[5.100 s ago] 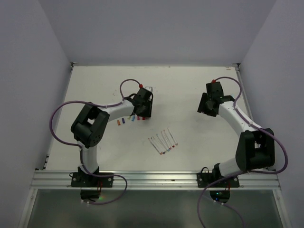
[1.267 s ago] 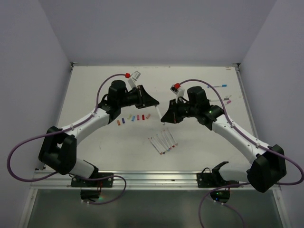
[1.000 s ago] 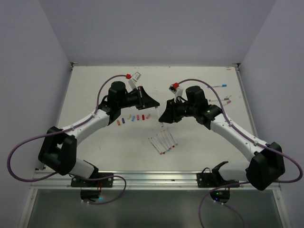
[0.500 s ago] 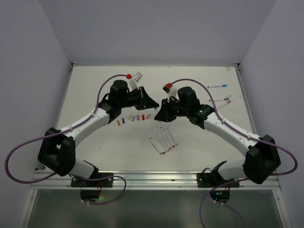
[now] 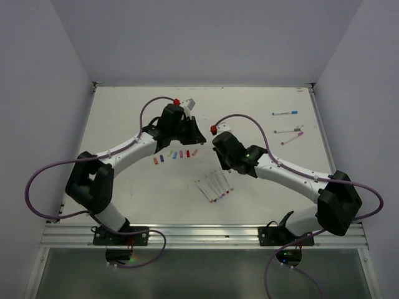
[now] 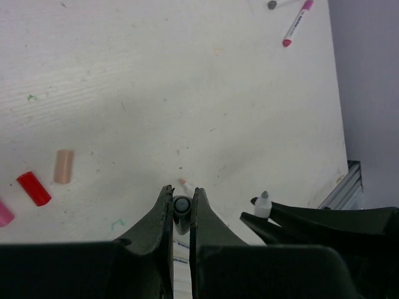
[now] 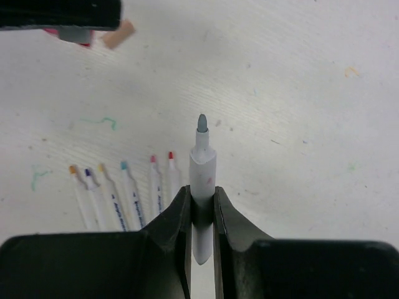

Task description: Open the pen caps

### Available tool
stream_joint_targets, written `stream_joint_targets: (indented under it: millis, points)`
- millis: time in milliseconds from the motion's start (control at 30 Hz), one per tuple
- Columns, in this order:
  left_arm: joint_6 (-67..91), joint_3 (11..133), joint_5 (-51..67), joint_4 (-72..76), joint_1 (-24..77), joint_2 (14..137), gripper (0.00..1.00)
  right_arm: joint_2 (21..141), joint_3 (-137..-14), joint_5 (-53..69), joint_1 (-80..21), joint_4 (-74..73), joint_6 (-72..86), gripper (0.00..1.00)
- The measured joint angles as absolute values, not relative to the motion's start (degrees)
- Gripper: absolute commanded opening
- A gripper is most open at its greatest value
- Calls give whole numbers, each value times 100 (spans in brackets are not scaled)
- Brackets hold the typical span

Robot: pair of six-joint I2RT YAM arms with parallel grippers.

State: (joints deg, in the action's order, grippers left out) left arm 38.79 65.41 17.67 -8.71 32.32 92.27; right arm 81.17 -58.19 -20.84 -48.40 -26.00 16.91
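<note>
Above the tabletop's (image 5: 124,112) centre, the left tool (image 6: 181,193) pinches a grey pen cap (image 6: 181,205); the right tool (image 7: 201,192) clamps an uncapped white pen (image 7: 201,163).

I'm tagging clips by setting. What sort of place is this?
Likely a robotics test booth: plain walls box in a white table, two arms are bolted to its metal rail, and pens lie out.

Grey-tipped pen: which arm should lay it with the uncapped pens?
Right. The right gripper grips the grey-tipped pen close to the uncapped pens; the left gripper is shut on a small grey cap.
</note>
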Motion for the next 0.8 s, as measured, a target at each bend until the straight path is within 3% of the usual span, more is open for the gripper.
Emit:
stream_joint_targets:
  millis: [667,800]
  points:
    - [3625,7166,1590,-1120,3417,10770,0,8973,-5688,-1441,-4062,-3297,1706,0]
    - [3544,7472,1463,-1278,3479,11085,0,9157,-5653,-1321,-4047,-3262,1704,5]
